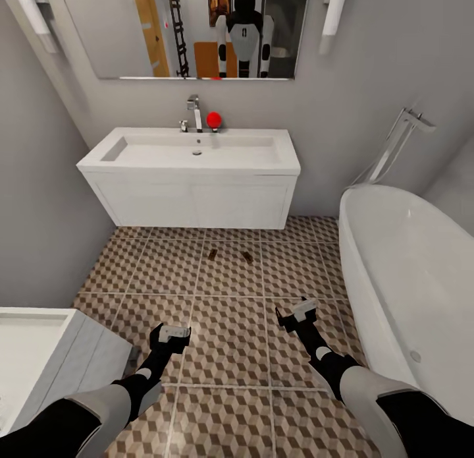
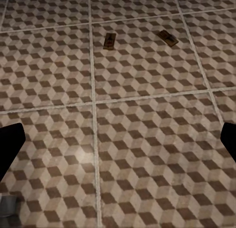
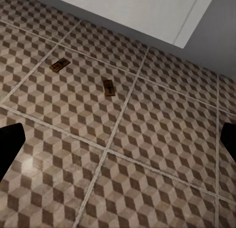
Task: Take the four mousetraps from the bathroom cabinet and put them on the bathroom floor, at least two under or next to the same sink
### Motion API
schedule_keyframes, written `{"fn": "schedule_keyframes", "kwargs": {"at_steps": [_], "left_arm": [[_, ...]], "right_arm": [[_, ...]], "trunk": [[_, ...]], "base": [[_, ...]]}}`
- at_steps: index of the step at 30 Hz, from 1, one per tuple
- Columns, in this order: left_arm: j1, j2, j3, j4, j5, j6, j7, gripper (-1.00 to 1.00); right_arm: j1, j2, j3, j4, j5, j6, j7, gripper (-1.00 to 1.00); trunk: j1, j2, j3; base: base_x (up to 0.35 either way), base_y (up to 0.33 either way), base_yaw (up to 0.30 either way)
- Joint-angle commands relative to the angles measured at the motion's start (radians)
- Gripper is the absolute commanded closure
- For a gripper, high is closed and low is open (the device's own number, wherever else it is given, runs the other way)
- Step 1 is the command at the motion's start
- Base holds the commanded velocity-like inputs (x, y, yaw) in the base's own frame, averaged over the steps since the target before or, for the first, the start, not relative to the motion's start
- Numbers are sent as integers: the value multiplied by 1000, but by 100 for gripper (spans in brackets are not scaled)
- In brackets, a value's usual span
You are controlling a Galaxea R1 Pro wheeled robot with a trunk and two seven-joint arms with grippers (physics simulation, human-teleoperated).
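Brown cube tiles cover the bathroom floor (image 1: 230, 333). Two mousetraps (image 1: 212, 254) (image 1: 247, 256) lie mid-frame, just below the sink (image 1: 197, 151). Left claw (image 1: 172, 333) and right claw (image 1: 297, 311) are spread wide, holding nothing.

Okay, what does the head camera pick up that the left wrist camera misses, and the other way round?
Head view alone: the sink on its white vanity, the mirror, the bathtub, and both arms with the left gripper and right gripper open and empty. Left wrist view alone: a close look at the traps' dark metal parts. Both: two mousetraps on the patterned floor.
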Motion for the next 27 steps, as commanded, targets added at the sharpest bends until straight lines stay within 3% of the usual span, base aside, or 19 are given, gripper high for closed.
{"fn": "schedule_keyframes", "kwargs": {"at_steps": [1, 27], "left_arm": [[-2, -1, -9, 4, 5, -6, 2, -100], [-2, -2, -9, 4, 5, -6, 2, -100]], "right_arm": [[-1, 0, 8, 1, 5, -1, -10, -100], [-1, 2, 8, 1, 5, -1, -10, -100]], "trunk": [[-4, 7, 2], [-103, 189, 84]], "base": [[0, 0, 0], [0, 0, 0]]}}
